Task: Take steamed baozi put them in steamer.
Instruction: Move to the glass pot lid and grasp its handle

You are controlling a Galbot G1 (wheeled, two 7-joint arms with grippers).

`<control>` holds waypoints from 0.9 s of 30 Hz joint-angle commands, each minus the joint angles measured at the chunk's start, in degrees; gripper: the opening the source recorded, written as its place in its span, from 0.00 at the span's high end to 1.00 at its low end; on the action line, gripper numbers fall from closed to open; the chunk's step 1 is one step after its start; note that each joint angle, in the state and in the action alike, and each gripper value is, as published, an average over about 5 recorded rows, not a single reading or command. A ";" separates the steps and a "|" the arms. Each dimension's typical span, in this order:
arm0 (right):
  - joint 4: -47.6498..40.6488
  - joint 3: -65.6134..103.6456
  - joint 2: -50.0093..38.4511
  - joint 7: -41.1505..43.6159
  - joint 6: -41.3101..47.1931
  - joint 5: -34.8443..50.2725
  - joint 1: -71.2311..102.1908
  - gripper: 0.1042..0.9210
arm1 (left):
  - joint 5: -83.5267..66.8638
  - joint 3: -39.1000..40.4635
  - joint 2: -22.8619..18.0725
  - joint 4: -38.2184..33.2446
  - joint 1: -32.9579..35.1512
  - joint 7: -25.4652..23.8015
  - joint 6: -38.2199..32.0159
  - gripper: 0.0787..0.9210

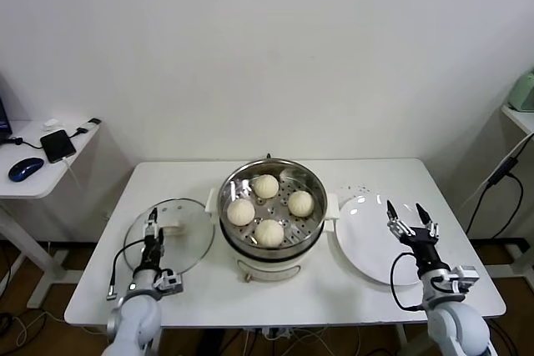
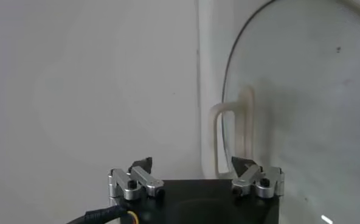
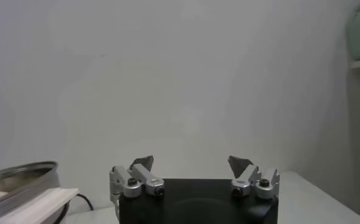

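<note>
All 4 round cream-white steamed baozi (image 1: 267, 198) lie inside the shiny stainless-steel steamer (image 1: 227, 206), midway between both arms. Left gripper (image 1: 152, 224), over the round glass lid (image 1: 188, 243), and right gripper (image 1: 410, 217), over the flat white plate (image 1: 367, 239), stand spread wide, holding nothing.
</note>
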State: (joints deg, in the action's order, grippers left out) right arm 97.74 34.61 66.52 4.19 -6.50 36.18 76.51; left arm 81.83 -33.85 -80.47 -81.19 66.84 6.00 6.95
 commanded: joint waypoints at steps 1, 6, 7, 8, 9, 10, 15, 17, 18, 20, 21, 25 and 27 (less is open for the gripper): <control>-0.80 -0.03 0.25 0.04 -0.09 -0.09 -0.24 0.12 | -2.23 0.05 -0.17 3.36 -3.70 0.04 1.10 0.12; -1.24 -0.09 0.41 0.07 -0.17 -0.11 -0.35 0.12 | -3.38 0.09 -0.09 3.84 -4.66 -0.05 1.75 0.12; -1.30 -0.11 0.47 0.09 -0.17 -0.12 -0.38 0.12 | -3.55 0.06 -0.07 4.19 -4.94 0.05 1.84 0.12; -1.38 -0.13 0.54 0.11 -0.18 -0.13 -0.41 0.12 | -3.68 0.05 -0.05 4.55 -5.19 0.21 1.88 0.12; -1.48 -0.15 0.60 0.13 -0.18 -0.13 -0.46 0.12 | -3.83 0.06 -0.03 4.97 -5.45 0.48 1.93 0.12; -1.57 -0.16 0.65 0.14 -0.18 -0.14 -0.51 0.12 | -3.97 0.08 -0.04 5.39 -5.69 0.89 2.01 0.12; -1.96 -0.17 0.81 0.15 -0.22 -0.25 -0.63 0.12 | -5.00 0.33 -0.17 6.97 -6.40 2.43 2.32 0.12; -1.99 -0.18 0.84 0.15 -0.23 -0.29 -0.60 0.12 | -5.82 0.49 -0.15 7.35 -6.45 2.62 2.04 0.12; -1.99 -0.19 0.87 0.14 -0.23 -0.30 -0.59 0.12 | -6.27 0.55 -0.14 7.54 -6.47 2.83 1.76 0.12; -1.99 -0.17 0.94 0.13 -0.22 -0.33 -0.59 0.12 | -7.07 0.61 -0.13 8.08 -6.57 3.54 1.04 0.12; -1.96 -0.15 0.98 0.13 -0.20 -0.34 -0.59 0.12 | -7.35 0.63 -0.12 8.35 -6.60 3.87 0.74 0.12; -1.91 -0.10 1.02 0.13 -0.16 -0.38 -0.55 0.12 | -8.03 0.68 -0.11 9.07 -6.54 4.30 0.27 0.12; -1.91 -0.08 1.00 0.13 -0.14 -0.38 -0.53 0.12 | -8.42 0.77 -0.17 8.99 -6.32 4.23 0.15 0.12</control>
State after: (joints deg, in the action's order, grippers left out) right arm 95.86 34.46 67.54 4.28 -6.70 35.83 75.94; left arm 75.68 -33.27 -80.56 -73.98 60.73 9.03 8.09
